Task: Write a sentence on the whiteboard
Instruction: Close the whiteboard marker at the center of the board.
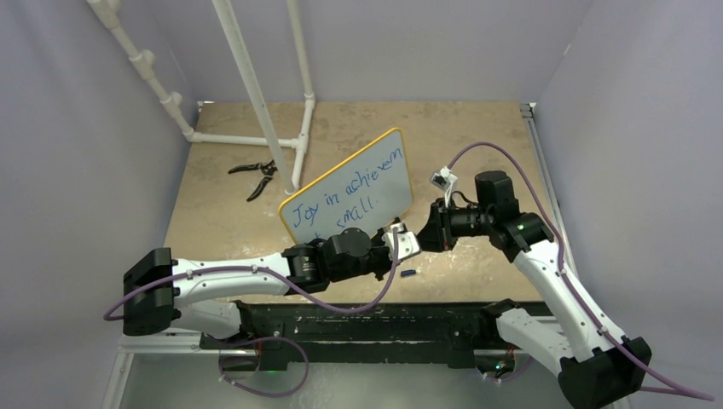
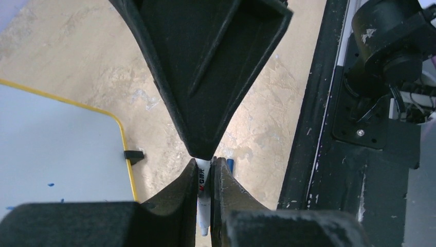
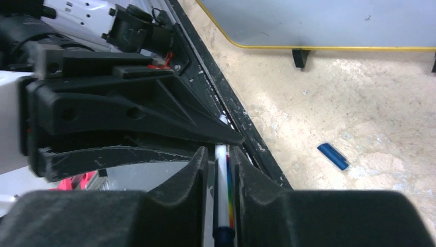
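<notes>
The whiteboard with its yellow rim lies tilted mid-table, with the sentence in blue marker reading "Joy in achievem" over "small." Both grippers meet tip to tip just off its near right corner. My left gripper is shut on a white marker, and the right gripper's black finger is at it from above. In the right wrist view the same marker, with a rainbow stripe and dark blue end, sits between my right gripper fingers, being released. The marker's blue cap lies loose on the table.
Pliers lie at the back left beside a white pipe frame. A black rail runs along the near edge. Grey walls close in both sides. The board's corner and black foot are near the left fingers.
</notes>
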`<state>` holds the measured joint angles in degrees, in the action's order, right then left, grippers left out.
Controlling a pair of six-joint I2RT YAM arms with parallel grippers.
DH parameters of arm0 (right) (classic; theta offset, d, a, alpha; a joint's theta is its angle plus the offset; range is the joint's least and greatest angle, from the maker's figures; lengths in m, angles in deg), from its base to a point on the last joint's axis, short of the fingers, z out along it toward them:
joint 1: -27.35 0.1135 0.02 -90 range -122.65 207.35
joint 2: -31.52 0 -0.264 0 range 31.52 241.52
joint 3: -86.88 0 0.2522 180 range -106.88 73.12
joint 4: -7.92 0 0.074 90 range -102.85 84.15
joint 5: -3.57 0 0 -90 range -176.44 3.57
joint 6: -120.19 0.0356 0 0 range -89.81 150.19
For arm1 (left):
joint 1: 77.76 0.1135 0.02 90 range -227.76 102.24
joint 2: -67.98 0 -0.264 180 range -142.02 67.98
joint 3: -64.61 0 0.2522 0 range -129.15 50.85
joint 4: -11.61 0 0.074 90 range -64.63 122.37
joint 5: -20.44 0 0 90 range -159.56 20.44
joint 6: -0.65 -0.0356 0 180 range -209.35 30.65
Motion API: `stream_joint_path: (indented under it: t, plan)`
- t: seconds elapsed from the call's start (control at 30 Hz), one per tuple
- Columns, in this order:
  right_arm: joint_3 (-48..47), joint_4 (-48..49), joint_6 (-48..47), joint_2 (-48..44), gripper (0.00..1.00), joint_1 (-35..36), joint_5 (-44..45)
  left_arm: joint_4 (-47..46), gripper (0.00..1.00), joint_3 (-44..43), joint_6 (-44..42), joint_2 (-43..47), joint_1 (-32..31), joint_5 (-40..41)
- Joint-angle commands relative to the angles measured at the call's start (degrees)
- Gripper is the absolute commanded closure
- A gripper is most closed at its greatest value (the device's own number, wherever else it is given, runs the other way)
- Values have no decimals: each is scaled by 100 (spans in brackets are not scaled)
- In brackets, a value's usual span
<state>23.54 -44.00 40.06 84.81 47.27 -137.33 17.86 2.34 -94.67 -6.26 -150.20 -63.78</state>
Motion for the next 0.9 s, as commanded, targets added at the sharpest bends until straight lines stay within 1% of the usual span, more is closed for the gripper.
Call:
stream_joint_path:
  t: [0.0, 0.07, 0.13, 0.2, 0.23, 0.3, 0.4, 0.47, 0.53, 0.63, 0.73, 0.8, 0.87]
  plan:
    - [-142, 953, 518, -133, 67, 20, -392, -296, 100, 197, 789, 179, 17, 210]
    - [38, 1330, 945, -239, 52, 20, -274, -427, 100, 249, 1191, 230, 70, 236]
    - [184, 1656, 1355, -381, 42, 20, 112, -549, 100, 298, 1612, 259, 149, 208]
    - [310, 1967, 1704, -496, 37, 20, 388, -725, 100, 371, 2053, 285, 209, 204]
    - [364, 2138, 1879, -557, 29, 20, 513, -797, 100, 409, 2257, 307, 239, 204]
    - [420, 2364, 2133, -671, 26, 20, 914, -910, 100, 458, 2588, 371, 281, 246]
    - [571, 2665, 2562, -931, 24, 16, 1441, -1108, 100, 550, 2942, 492, 313, 355]
    - [763, 3065, 2911, -1179, 23, 20, 1747, -1279, 100, 623, 3144, 544, 335, 334]
    - [1009, 3445, 3266, -1424, 22, 20, 1857, -1378, 100, 657, 3270, 559, 336, 319]
    - [1303, 3655, 3586, -1646, 23, 16, 1997, -1487, 100, 663, 3395, 576, 345, 319]
    - [1427, 3747, 3654, -1666, 28, 19, 1869, -1537, 100, 670, 3443, 594, 345, 342]
    - [1478, 3863, 3713, -1652, 36, 20, 1658, -1534, 100, 663, 3477, 598, 345, 382]
    - [1535, 3997, 3741, -1627, 42, 20, 1514, -1542, 100, 661, 3525, 615, 345, 458]
